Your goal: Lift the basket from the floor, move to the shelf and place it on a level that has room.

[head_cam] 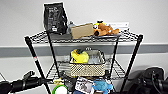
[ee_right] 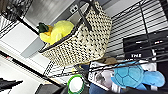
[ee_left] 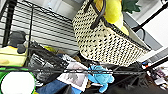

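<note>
The cream woven basket (head_cam: 87, 65) stands on the shelf's (head_cam: 132, 58) second wire level (head_cam: 117, 71), near the middle, with a yellow plush toy (head_cam: 79, 56) inside it. Both wrist views look up at the basket (ee_left: 107, 42) (ee_right: 80, 42) from the side, with its dark handle over the rim. My left gripper (head_cam: 29, 75) hangs low at the left, just outside the rack's front left post and apart from the basket. My right arm (head_cam: 151, 80) is a dark mass low at the right, also clear of the basket. The floor is hidden.
The top tier carries a black bag (head_cam: 54, 18), a cardboard box (head_cam: 82, 30) and an orange plush toy (head_cam: 105, 29). Below the basket lie a green-rimmed white lid (head_cam: 60, 89), a printed booklet (head_cam: 83, 85) and a blue turtle plush (head_cam: 102, 86). A pale wall stands behind.
</note>
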